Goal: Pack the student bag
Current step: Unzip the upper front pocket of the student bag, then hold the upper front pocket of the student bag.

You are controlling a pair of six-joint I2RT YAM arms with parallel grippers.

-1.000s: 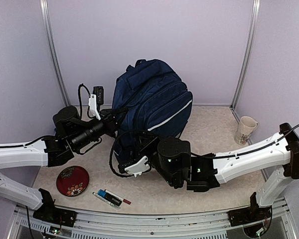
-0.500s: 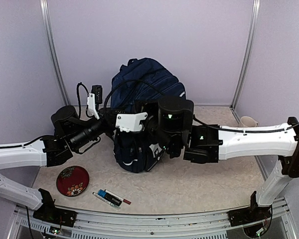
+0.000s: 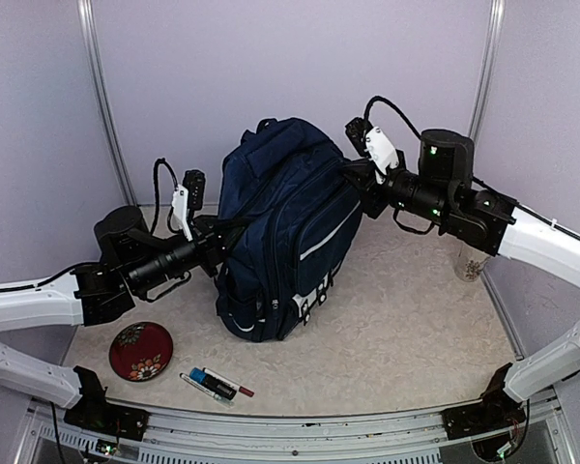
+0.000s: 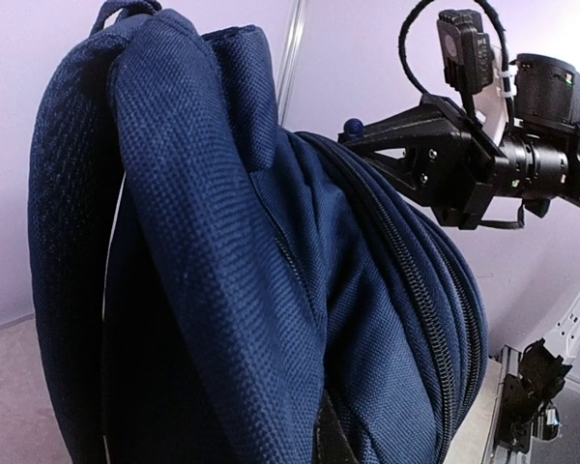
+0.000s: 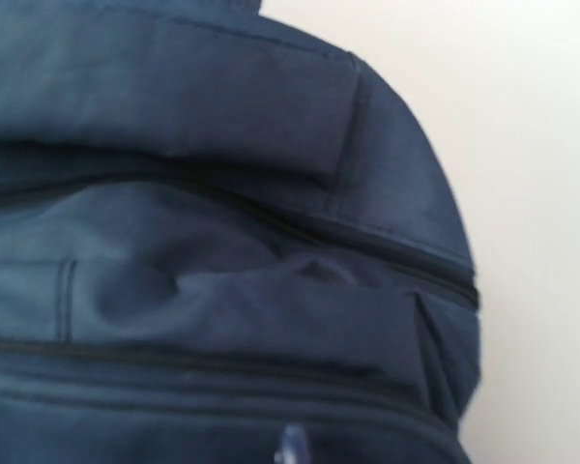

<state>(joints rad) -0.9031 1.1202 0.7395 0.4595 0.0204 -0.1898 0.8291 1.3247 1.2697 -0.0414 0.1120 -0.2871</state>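
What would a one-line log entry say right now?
student bag: upright | left claw: at its side | right claw: near its top | grips: unclear

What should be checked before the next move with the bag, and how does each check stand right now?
1. The student bag stands upright on the table: ok.
2. A compartment is open for packing: not ok; the zips seen in both wrist views look closed.
3. The right jaws are at the bag's upper right side: ok. Whether they grip anything: cannot tell.
4. The left jaws hold the bag's left side: cannot tell; they are at that side, but fabric hides them.
5. The markers and red dish lie loose on the table, front left, outside the bag: ok.
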